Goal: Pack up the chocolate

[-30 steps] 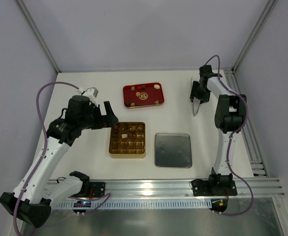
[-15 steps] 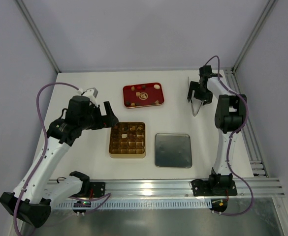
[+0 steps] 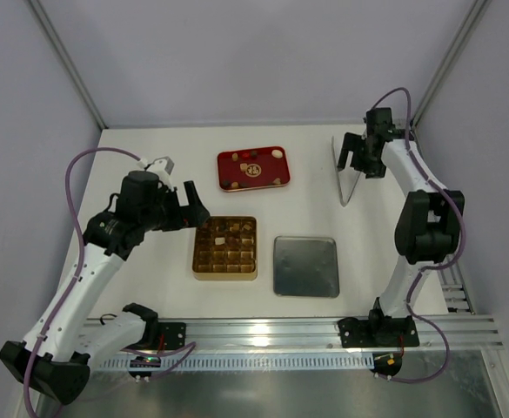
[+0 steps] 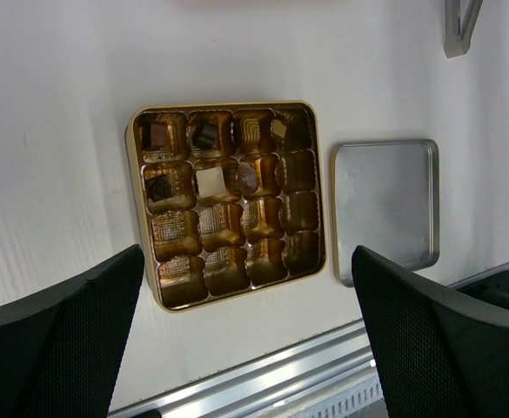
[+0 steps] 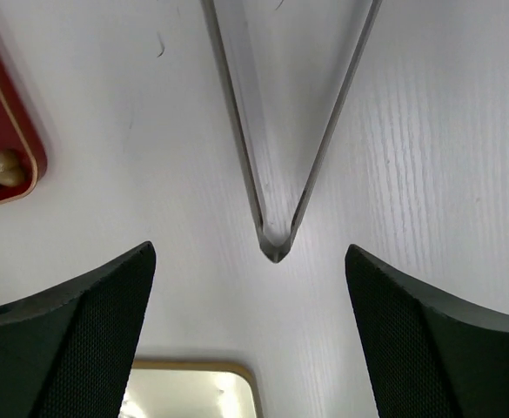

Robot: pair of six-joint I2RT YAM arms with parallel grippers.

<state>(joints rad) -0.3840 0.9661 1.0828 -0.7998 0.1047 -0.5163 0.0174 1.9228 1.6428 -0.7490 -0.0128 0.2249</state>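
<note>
Right gripper (image 3: 364, 156) has just spread wide and lifted off the metal tongs (image 5: 272, 245), which now lie loose on the table. Left gripper (image 3: 193, 207) hangs wide and empty over the gold box (image 4: 141, 252). Chocolate (image 4: 210, 182): a few pieces boxed, more in the red tray (image 3: 230, 158). We judge packing unfinished.

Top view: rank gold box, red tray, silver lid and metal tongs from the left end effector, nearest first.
1. The gold box, beside the left end effector.
2. The red tray, farther back.
3. The silver lid, right of the box.
4. The metal tongs, far right.
</note>
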